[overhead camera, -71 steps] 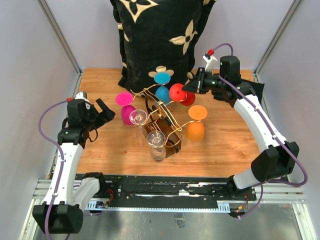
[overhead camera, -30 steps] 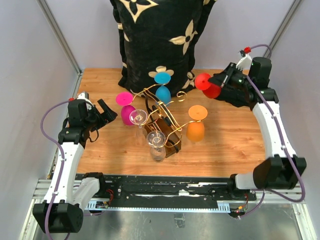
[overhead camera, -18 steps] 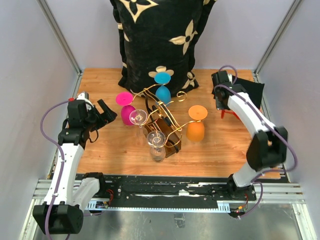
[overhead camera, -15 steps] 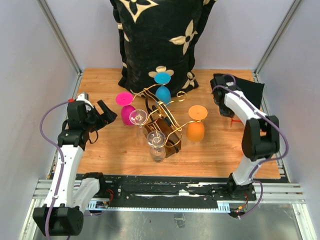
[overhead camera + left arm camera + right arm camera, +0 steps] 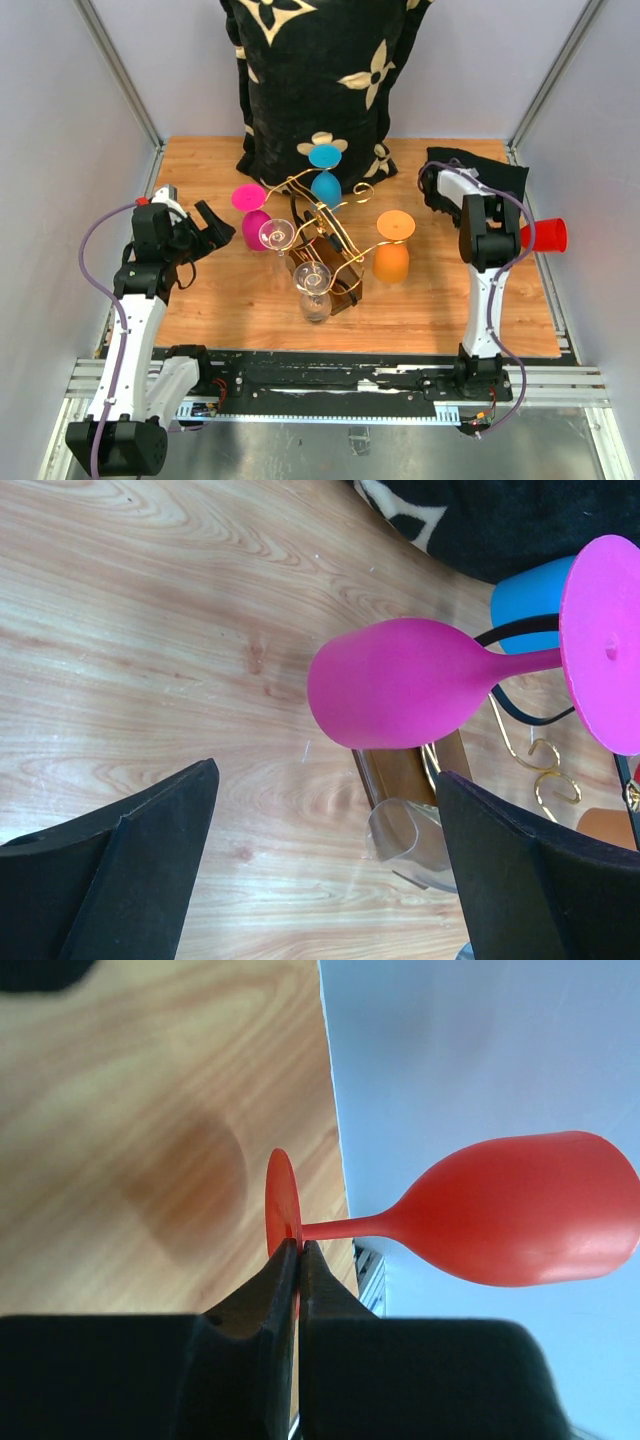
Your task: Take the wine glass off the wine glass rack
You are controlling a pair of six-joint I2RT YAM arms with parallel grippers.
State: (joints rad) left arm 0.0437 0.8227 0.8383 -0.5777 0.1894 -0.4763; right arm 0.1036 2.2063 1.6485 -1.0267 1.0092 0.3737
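The gold wire wine glass rack [image 5: 322,213] on its dark wooden base [image 5: 338,278] stands mid-table, holding pink [image 5: 250,216], blue [image 5: 325,176], orange [image 5: 392,251] and two clear [image 5: 313,286] glasses. My right gripper [image 5: 514,237] is shut on the foot disc [image 5: 282,1218] of a red wine glass [image 5: 546,235]. It holds the glass sideways by the right wall, off the rack, bowl [image 5: 520,1222] pointing right. My left gripper [image 5: 207,228] is open and empty, left of the pink glass [image 5: 400,695]; its fingers [image 5: 130,865] are wide apart.
A black pillow with cream flowers [image 5: 310,80] stands at the back behind the rack. A black cloth [image 5: 485,170] lies at the back right. Grey walls close both sides; the right wall [image 5: 480,1060] is right beside the red glass.
My right arm has taken the red glass from the rack, swung it right and folded back, so the glass now sits by the right wall. The left arm has barely moved.
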